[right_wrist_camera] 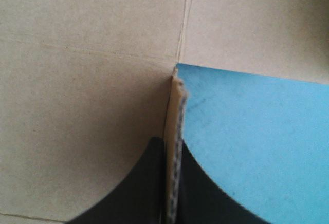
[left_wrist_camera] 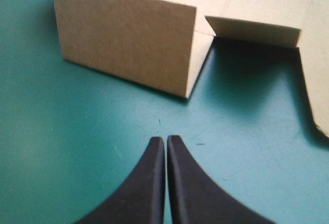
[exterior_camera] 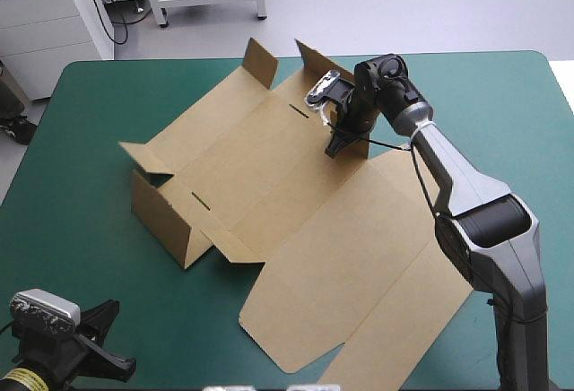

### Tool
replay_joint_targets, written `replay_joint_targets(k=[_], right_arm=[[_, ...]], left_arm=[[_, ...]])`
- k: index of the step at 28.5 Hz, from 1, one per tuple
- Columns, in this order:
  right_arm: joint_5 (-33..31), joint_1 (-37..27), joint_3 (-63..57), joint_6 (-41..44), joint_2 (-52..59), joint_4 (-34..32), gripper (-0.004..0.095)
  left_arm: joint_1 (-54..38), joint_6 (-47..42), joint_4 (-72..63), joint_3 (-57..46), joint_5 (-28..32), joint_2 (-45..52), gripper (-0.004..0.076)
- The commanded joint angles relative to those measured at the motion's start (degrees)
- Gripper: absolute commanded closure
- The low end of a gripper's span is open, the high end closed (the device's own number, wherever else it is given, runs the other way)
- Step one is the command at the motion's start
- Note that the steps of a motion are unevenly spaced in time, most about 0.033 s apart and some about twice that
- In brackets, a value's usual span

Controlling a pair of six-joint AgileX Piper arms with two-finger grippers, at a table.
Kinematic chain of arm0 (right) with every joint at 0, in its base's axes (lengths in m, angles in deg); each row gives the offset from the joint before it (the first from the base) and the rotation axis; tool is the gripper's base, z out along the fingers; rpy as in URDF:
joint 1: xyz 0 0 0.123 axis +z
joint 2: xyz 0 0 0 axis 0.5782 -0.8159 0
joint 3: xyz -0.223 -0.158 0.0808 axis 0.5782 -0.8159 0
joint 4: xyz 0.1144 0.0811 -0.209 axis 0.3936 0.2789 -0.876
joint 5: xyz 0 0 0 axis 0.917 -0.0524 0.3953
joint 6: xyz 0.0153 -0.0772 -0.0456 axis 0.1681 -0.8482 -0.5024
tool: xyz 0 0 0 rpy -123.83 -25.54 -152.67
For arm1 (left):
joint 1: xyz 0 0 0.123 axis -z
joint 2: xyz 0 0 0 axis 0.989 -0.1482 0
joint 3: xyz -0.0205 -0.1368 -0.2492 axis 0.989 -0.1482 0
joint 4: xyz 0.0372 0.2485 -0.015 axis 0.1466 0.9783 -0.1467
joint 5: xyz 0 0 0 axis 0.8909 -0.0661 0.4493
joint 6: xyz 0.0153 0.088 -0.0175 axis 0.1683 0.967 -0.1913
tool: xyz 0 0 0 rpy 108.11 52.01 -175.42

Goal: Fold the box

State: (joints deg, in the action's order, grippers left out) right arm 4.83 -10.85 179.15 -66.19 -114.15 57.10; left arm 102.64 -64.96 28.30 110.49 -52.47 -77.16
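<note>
The brown box [exterior_camera: 296,203] lies as a cut sheet on the teal-green cover, its left wall [exterior_camera: 166,221] raised and small flaps up at the far end. My right gripper [exterior_camera: 343,144] reaches down at the sheet's far right side. In the right wrist view its black fingers [right_wrist_camera: 149,183] are shut on the box, an upright edge of board [right_wrist_camera: 174,147] between them. My left gripper [exterior_camera: 112,366] rests near the table's front left corner, fingertips [left_wrist_camera: 165,141] together with nothing held. Ahead of it stands the raised wall [left_wrist_camera: 123,44].
The wide lid panel [exterior_camera: 359,283] stretches flat toward the table's front right. Bare teal-green cover [exterior_camera: 108,104] shows to the left of the box and along the far edge.
</note>
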Motion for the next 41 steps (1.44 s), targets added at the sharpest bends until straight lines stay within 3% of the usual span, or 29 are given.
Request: replay_joint_targets(k=[1, 13, 20, 35, 37, 41], right_arm=[[4.33, 2.41, 2.18, -6.17, 3.65, 0.21, 0.0909], [10.6, 11.75, 2.18, -21.13, 3.65, -0.18, 0.0909], [8.12, 12.74, 2.18, -28.7, 3.65, 7.47, 0.0909], [6.91, 12.78, 2.18, -27.37, 3.65, 6.82, 0.09], [7.74, 12.78, 2.18, -25.31, 3.65, 5.74, 0.0866], [8.45, 12.78, 2.18, -22.3, 3.76, 4.32, 0.0613]], left_arm=[[0.11, -0.33, 0.03, 1.2, 3.6, -0.88, 0.0731], [0.11, -0.33, 0.03, 1.2, 3.6, -0.88, 0.0731], [0.11, -0.33, 0.03, 1.2, 3.6, -0.88, 0.0731], [0.11, -0.33, 0.03, 1.2, 3.6, -0.88, 0.0731], [0.11, -0.33, 0.03, 1.2, 3.6, -0.88, 0.0731], [0.11, -0.33, 0.03, 1.2, 3.6, -0.88, 0.0731]])
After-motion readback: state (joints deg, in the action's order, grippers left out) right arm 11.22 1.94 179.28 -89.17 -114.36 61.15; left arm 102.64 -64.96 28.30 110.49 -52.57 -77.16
